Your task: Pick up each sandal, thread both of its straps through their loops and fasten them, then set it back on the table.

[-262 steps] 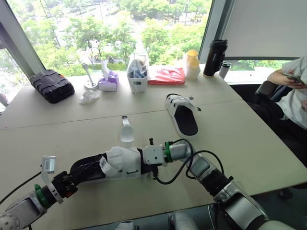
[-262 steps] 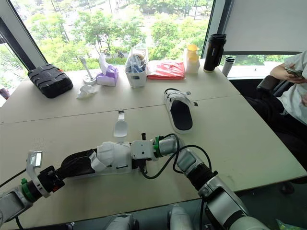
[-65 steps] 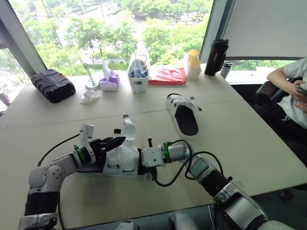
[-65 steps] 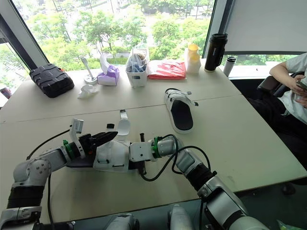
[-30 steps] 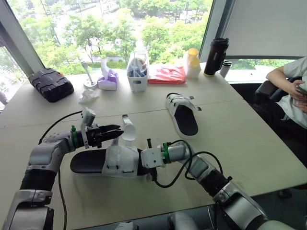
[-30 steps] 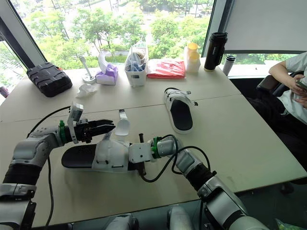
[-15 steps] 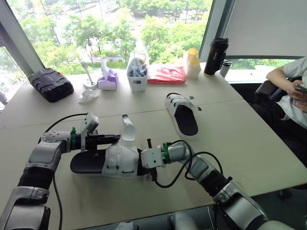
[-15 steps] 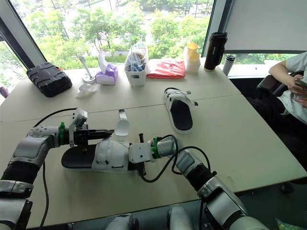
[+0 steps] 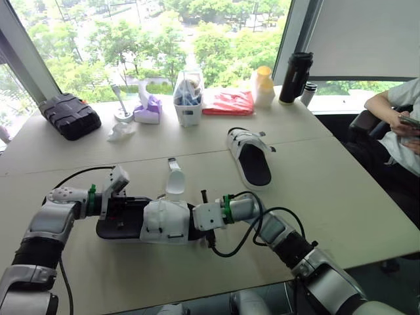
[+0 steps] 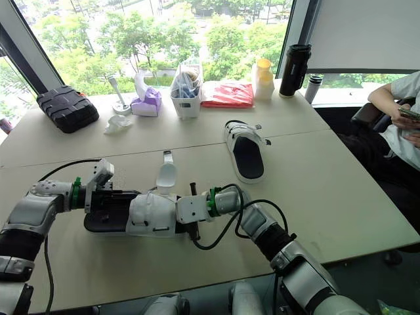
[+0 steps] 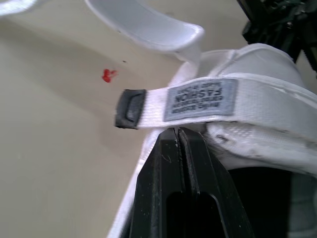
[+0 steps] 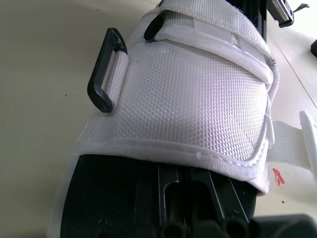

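The near sandal (image 9: 164,222), black sole with a white upper, lies on the table (image 9: 341,197) in front of me. One white strap (image 9: 172,180) lies loose, pointing toward the far side. My left gripper (image 11: 177,131) is shut and pushed in from the heel end, its tips just under the labelled strap (image 11: 198,101) with the black end tab. My right gripper (image 12: 179,171) is shut and slid in from the toe end under the upper (image 12: 188,104), beside a black loop (image 12: 104,69). The second sandal (image 9: 249,157) lies farther back on the right, apart from both arms.
Along the window edge stand a black case (image 9: 71,116), a tissue box (image 9: 148,111), a white container (image 9: 188,105), a red packet (image 9: 228,103), a yellow-capped bottle (image 9: 264,85) and a black flask (image 9: 293,77). A person (image 9: 400,125) sits at the right.
My left gripper has closed, dropped from beside the loose strap and slid into the sandal's heel opening. The right arm and the sandal have stayed put.
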Tool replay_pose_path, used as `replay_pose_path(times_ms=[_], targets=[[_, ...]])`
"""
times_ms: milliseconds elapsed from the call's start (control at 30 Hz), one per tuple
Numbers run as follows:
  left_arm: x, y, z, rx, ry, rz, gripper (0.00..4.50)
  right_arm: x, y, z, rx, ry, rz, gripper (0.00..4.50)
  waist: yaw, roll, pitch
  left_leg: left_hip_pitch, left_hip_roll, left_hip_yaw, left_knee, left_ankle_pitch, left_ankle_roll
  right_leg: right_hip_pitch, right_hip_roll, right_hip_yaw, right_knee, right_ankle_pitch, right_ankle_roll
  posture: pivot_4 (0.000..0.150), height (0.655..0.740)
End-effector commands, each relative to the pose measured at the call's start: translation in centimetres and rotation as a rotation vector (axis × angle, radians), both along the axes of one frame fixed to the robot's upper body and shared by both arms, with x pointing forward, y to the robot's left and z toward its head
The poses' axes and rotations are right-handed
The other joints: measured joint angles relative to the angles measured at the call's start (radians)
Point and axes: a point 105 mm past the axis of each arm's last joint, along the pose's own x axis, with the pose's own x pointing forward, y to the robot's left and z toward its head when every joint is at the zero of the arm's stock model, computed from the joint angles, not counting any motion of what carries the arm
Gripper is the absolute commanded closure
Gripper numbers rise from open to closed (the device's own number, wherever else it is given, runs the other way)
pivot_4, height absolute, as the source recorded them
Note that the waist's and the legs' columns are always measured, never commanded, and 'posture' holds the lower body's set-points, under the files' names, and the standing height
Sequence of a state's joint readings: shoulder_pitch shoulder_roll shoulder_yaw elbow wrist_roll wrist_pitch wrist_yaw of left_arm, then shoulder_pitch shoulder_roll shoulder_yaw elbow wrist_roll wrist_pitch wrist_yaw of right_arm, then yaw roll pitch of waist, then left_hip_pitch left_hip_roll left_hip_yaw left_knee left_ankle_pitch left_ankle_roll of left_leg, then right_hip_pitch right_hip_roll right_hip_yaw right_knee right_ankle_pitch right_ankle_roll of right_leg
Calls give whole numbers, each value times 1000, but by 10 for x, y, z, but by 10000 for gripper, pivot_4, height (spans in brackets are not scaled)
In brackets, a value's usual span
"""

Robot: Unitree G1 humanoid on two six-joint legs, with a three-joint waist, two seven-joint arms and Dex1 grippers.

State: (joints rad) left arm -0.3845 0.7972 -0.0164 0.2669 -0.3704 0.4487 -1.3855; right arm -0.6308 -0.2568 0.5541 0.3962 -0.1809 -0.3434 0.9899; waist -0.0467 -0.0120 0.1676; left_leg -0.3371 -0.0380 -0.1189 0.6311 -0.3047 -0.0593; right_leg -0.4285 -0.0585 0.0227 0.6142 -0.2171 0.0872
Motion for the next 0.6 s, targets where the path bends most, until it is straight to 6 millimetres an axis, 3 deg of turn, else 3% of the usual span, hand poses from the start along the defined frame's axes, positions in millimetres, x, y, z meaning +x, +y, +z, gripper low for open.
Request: replay_pose_path(times_ms=[33, 300, 400, 600], targets=[[-27, -11, -11, -22, 138, -98, 44429, 10, -23, -29, -132, 53, -71, 45000, 0, 0, 0, 0, 0, 0, 0, 0, 0, 0, 0, 0, 0, 0, 0, 1500, 7400], [-44, -14, -8, -56, 211, -88, 44429, 16, -25, -27, -130, 40, -75, 45000, 3, 0, 0, 0, 0, 0, 1, 0, 0, 1, -1, 0, 0, -2, -2, 1500, 7400], [-28, -3, -3, -51, 142, -8, 44429, 15, -24, -27, -127, 36, -72, 45000, 5, 0, 0, 0, 0, -1, 1, 0, 0, 1, -1, 0, 0, -2, -2, 1500, 7400], [-3, 22, 27, -110, 84, 107, 44429, 13, -23, -28, -126, 38, -66, 45000, 5, 0, 0, 0, -1, -1, 2, 0, 0, 1, -1, -1, 1, -2, -2, 1500, 7400]])
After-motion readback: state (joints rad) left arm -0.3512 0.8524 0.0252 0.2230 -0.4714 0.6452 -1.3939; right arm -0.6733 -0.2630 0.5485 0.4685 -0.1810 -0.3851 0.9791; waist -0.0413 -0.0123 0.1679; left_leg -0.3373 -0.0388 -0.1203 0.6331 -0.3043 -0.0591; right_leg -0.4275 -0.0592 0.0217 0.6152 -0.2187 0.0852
